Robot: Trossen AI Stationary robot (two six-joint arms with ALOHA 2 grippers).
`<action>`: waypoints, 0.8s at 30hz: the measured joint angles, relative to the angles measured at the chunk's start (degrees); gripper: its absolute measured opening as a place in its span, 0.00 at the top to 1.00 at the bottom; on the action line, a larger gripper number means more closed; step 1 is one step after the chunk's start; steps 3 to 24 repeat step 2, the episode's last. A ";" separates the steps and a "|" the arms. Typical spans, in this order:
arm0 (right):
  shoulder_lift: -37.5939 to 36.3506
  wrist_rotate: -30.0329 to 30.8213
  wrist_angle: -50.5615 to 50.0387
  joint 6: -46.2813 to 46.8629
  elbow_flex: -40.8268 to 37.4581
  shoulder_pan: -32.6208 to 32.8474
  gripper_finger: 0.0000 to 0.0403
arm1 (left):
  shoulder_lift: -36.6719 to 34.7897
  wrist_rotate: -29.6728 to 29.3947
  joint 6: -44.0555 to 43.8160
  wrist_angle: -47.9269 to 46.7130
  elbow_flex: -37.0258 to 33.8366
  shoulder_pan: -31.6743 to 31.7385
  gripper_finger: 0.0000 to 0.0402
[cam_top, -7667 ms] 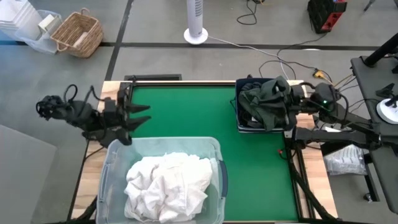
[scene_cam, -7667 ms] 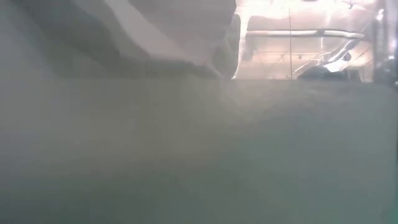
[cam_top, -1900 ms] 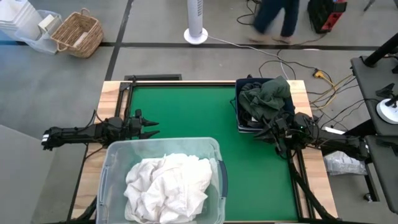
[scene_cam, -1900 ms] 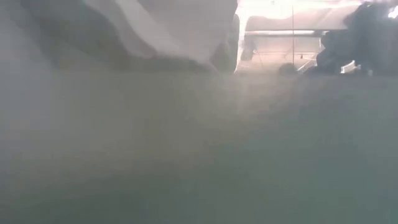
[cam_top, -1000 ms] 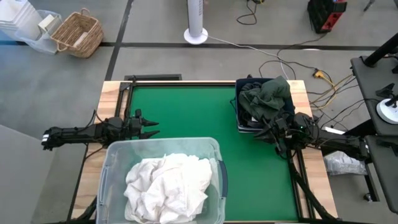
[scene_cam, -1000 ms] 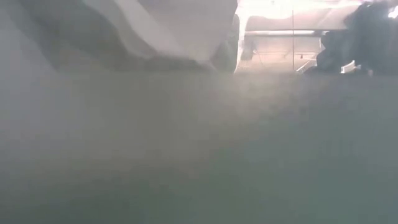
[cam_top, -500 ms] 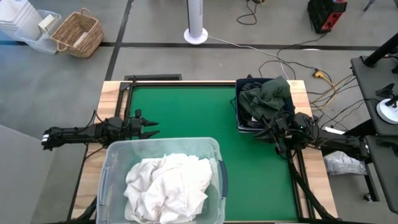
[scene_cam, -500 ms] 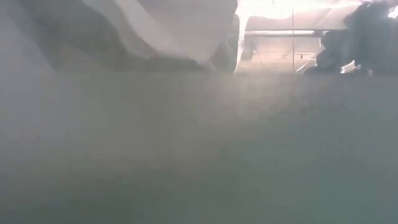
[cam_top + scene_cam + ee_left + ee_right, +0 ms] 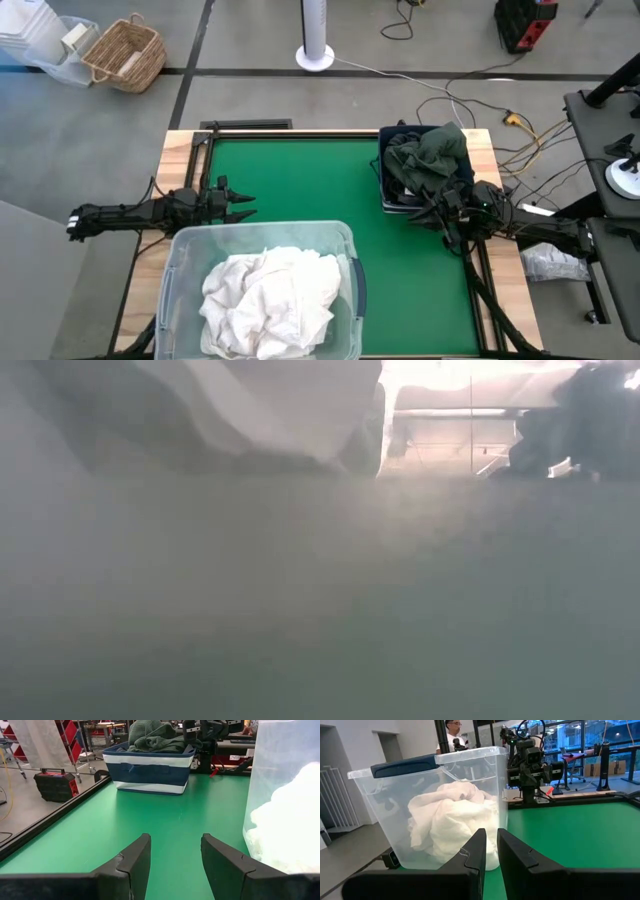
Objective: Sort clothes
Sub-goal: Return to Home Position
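Note:
White clothes (image 9: 268, 300) lie piled in the clear plastic tub (image 9: 176, 262) at the table's near edge; they also show in the right wrist view (image 9: 451, 822) and the left wrist view (image 9: 292, 827). Dark and olive clothes (image 9: 425, 160) are heaped in the dark blue bin (image 9: 381, 180) at the table's far right, seen too in the left wrist view (image 9: 160, 740). My left gripper (image 9: 248, 204) rests low at the table's left edge, open and empty. My right gripper (image 9: 425, 216) rests low at the right edge beside the bin, fingers nearly together and empty.
Bare green mat (image 9: 300, 180) spreads between the tub and the bin. The tub's wall (image 9: 260, 410) fills most of the low view. On the floor beyond the table stand a white fan (image 9: 315, 40) and a wicker basket (image 9: 125, 55). A person (image 9: 452, 732) stands behind the tub in the right wrist view.

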 joint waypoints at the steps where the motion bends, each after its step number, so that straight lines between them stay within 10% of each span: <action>1: 0.00 0.02 0.00 0.00 0.00 -0.02 0.90 | -0.02 0.00 0.00 0.00 0.00 -0.02 0.62; 24: 0.00 0.00 0.00 0.00 0.00 -0.01 0.90 | -0.01 0.00 0.00 0.00 0.00 -0.01 0.62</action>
